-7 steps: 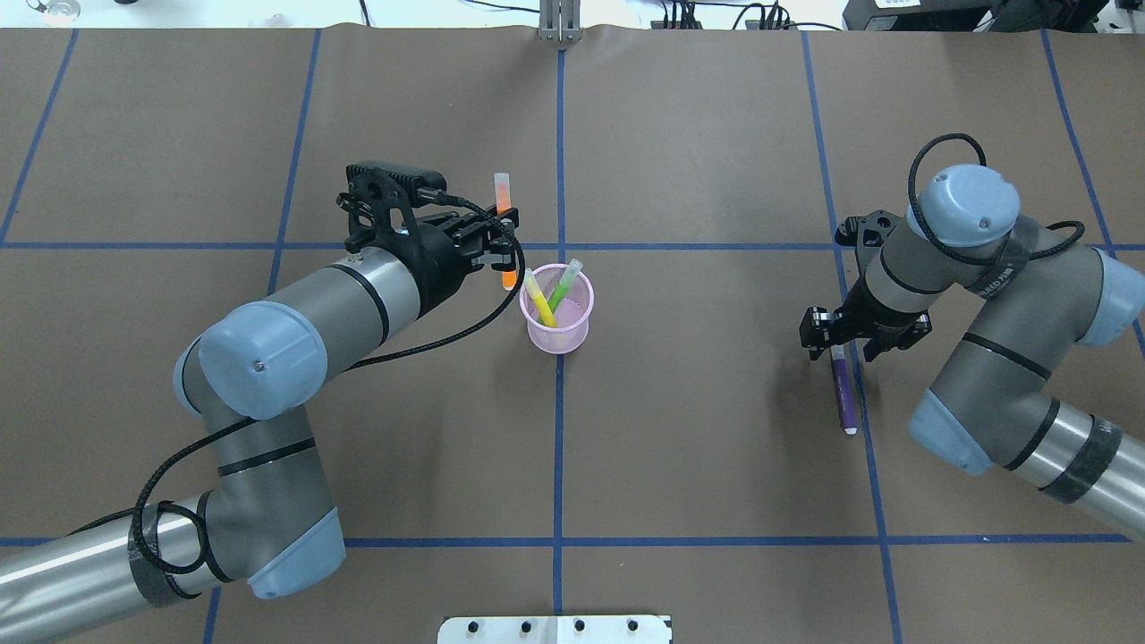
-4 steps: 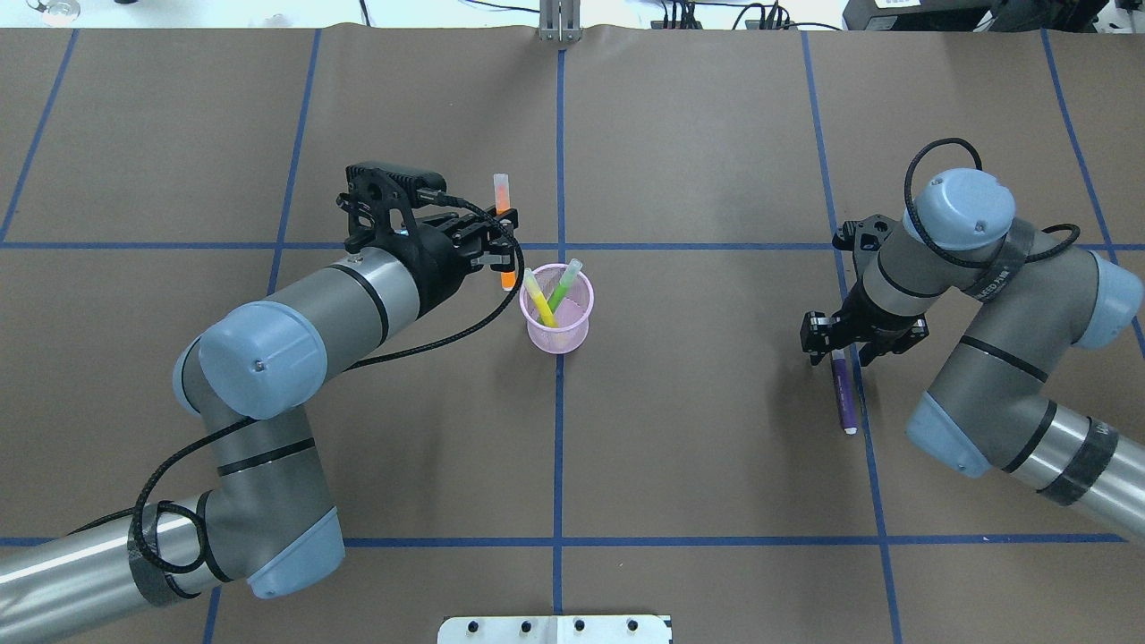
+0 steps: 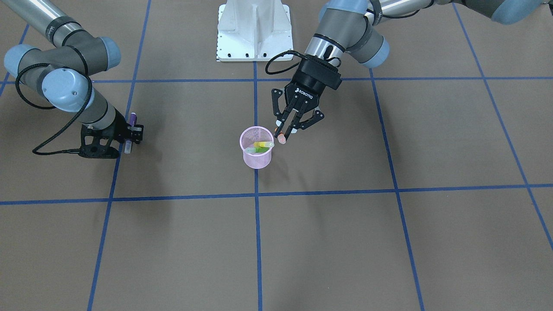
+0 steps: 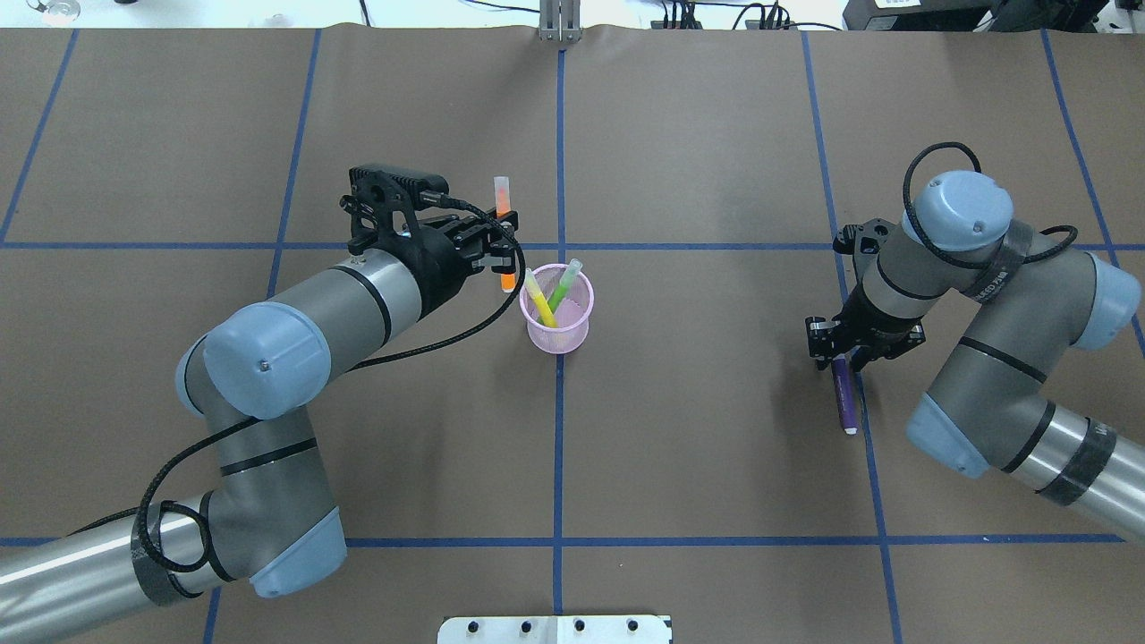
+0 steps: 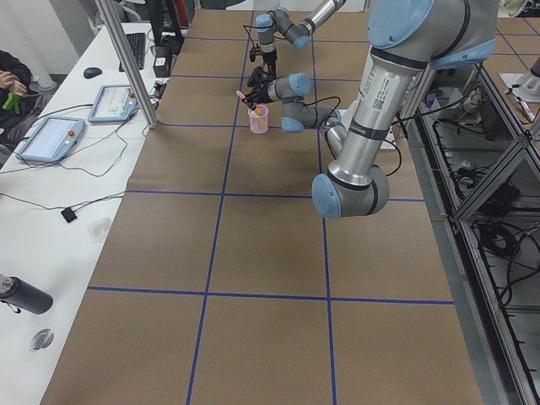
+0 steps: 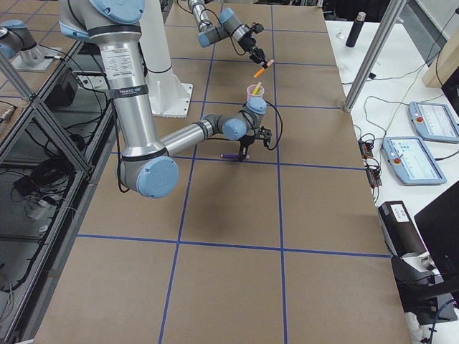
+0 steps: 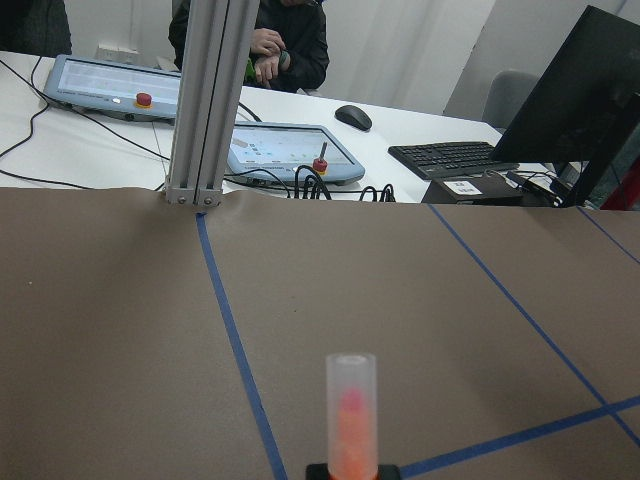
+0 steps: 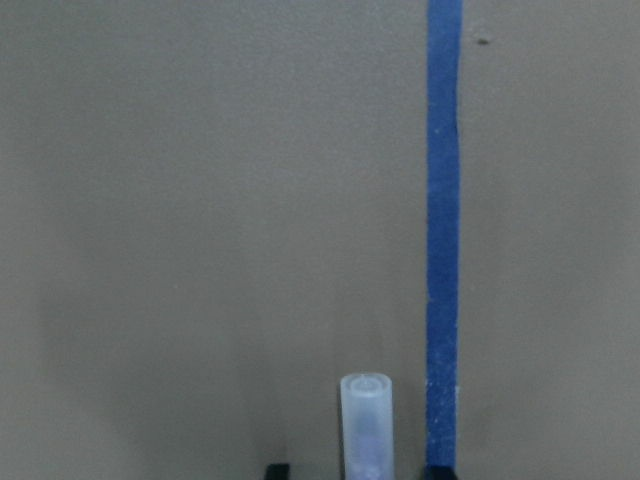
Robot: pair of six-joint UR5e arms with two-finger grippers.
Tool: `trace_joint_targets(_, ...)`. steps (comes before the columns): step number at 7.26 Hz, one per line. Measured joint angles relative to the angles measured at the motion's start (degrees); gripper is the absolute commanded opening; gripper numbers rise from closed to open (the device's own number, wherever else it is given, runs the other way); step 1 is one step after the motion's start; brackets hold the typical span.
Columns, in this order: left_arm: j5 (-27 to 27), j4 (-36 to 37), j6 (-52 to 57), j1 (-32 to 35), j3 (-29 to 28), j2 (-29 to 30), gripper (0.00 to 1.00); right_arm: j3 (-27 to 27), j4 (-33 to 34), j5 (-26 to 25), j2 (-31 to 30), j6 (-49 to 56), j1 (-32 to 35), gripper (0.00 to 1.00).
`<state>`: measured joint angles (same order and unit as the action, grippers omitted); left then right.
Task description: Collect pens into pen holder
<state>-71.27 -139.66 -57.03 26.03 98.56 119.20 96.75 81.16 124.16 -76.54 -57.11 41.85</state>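
holding orange pen point(image 4: 503, 204) tilted, cap end uppermost

From my seat I see the worktop point(image 4: 698, 134) covered in brown paper, crossed by blue tape lines point(image 4: 559, 429) into a grid. A metal post point(image 7: 205, 100) stands at its far edge. Behind the post runs a white desk point(image 7: 410, 128) carrying two control tablets point(image 7: 290, 150), with a mouse point(image 7: 353, 117), a keyboard point(image 7: 450, 158) and a dark monitor point(image 7: 590, 90) off to the post's right. A person point(image 7: 285, 45) in a dark jacket sits beyond the post.
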Motion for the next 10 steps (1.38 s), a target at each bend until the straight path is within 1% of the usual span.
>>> trace_joint_targets(2,-0.03,0.0,0.18,-0.01,-0.09,0.11,0.0,0.11,0.02,0.39,-0.27,0.0,0.06,0.0)
trace_joint_targets(4,-0.03,0.0,0.23,-0.02,-0.05,0.32,0.0,0.61,-0.3,2.62,-0.24,0.06,0.15,0.0)
trace_joint_targets(7,0.19,-0.04,-0.11,-1.74,-0.53,2.56,0.0,3.53,-0.64,3.18,0.5,0.09,2.73,0.0)
trace_joint_targets(10,1.28,-0.59,-0.07,-3.37,-5.02,5.16,0.0,6.12,-0.74,2.9,2.33,0.71,7.21,0.0)
